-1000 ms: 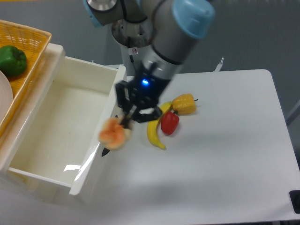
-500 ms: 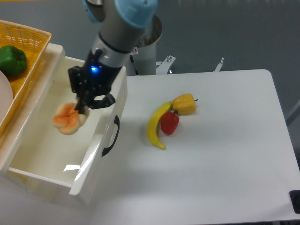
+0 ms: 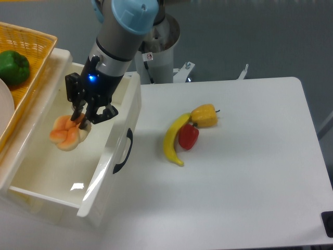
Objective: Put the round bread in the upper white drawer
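Now, gripper [image 3: 81,117]: we see it clamped on the round bread [image 3: 66,133].
Bread: left of frame, inside the open upper white drawer [image 3: 101,169].
Handle [image 3: 123,152]: black.

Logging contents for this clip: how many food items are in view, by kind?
Peppers: 3, yellow pepper, red pepper, green pepper
Bananas: 1, banana
Breads: 1, round bread
Total: 5
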You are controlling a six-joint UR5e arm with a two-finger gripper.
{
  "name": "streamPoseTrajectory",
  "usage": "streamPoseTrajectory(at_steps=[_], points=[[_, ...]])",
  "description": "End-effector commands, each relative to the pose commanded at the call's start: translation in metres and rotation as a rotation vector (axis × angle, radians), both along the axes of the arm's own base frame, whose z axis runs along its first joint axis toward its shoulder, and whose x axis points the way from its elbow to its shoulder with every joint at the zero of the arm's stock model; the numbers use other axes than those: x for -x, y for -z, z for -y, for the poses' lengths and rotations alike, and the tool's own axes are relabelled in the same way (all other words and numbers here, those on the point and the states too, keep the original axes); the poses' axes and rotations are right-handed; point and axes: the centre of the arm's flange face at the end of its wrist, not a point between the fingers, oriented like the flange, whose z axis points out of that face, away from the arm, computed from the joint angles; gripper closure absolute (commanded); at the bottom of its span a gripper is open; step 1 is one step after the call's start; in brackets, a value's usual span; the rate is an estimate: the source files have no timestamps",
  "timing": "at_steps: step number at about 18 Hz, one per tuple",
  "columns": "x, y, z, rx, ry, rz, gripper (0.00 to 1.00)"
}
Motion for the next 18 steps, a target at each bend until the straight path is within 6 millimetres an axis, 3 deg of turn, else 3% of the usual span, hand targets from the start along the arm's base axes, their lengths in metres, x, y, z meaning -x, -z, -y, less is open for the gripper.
streamPoseTrajectory(at_steps=[11,14,18], points=[[-0.001,0.0,0.0,0.002,0.002,-0.001,0.0],[0.01,-0.006,0.004,-0.014,-0.009,-0.019,0.0],[0.052,-0.021,0.029,-0.014,-0.041,-0.118,0.0]])
